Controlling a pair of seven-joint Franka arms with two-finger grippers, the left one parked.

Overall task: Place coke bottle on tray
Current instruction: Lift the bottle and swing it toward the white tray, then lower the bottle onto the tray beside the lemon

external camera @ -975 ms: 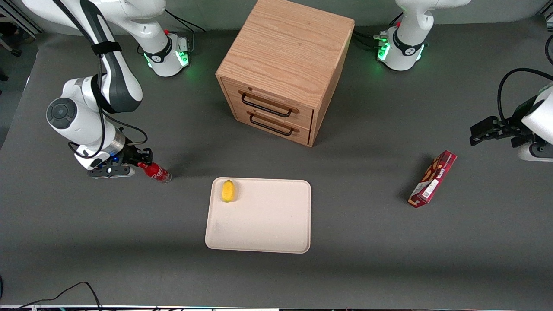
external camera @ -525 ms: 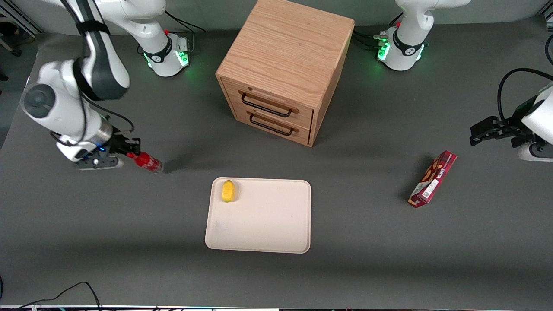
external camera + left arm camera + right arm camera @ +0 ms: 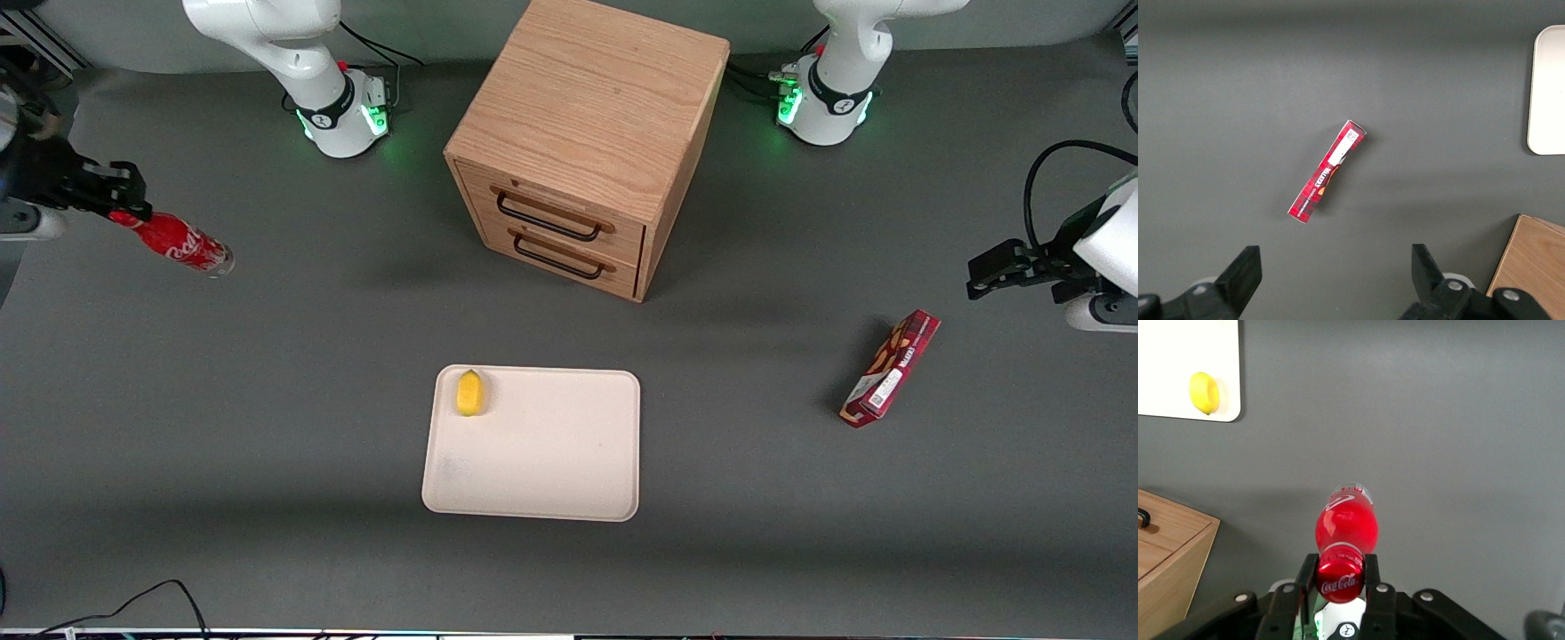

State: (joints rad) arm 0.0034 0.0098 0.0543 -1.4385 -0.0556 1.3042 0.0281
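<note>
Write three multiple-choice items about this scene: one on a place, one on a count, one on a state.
1. Where is the lemon?
A. on the tray
B. on the cabinet
C. in a drawer

2. How many drawer handles does the cabinet show?
A. one
B. two
C. four

3. What is the state of the coke bottle?
A. lying on the tray
B. held by its cap in the gripper
C. standing on the table

Answers: 1 A, the lemon sits in a tray corner. 2 B, two dark handles, one above the other. 3 B, the fingers clamp the red cap, above the table.
</note>
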